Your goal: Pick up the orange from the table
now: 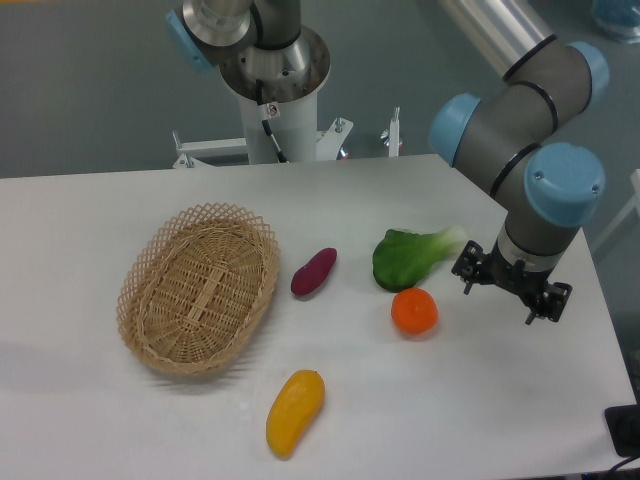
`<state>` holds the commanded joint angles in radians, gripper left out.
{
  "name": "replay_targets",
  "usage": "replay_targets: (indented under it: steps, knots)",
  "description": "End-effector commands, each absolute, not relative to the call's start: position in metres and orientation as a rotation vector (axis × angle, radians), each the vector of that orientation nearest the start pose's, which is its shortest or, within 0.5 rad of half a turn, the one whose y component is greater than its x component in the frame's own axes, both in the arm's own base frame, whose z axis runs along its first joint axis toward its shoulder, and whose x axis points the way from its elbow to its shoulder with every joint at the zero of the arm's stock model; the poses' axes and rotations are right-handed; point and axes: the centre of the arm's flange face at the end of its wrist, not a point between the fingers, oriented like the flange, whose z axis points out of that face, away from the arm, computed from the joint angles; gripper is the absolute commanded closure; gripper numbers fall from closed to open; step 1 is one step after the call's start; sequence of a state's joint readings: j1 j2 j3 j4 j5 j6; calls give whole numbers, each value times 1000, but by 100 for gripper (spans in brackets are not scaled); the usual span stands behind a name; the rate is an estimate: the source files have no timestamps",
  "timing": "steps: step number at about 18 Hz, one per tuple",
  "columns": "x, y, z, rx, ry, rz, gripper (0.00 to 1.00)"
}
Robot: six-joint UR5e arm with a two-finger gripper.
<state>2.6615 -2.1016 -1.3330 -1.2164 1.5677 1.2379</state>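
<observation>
The orange (414, 311) sits right of frame centre on the table (80, 420), touching the green veg behind it. I judge it light, firm, smooth, prone to roll; I would grip across its widest girth. The gripper (510, 288), to its right, hangs spread and empty.

White table (80, 210). On it: wicker basket (200, 288) at left, purple sweet potato (314, 272) beside it, green leafy veg (410, 257) right of that, orange (414, 311) just in front of veg, yellow mango (295, 411) near front edge.
</observation>
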Motion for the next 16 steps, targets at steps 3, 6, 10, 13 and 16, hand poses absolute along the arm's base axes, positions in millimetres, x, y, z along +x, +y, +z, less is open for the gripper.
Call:
replay_targets:
  steps: [3, 6, 10, 13, 16]
  knots:
    - [-556, 440, 322, -3107, 227, 85, 0]
    - [-556, 439, 322, -3102, 227, 84, 0]
    - [-552, 445, 321, -3110, 229, 105, 0]
    - [-535, 449, 333, -3103, 253, 83, 0]
    - [-511, 458, 314, -3101, 284, 12, 0]
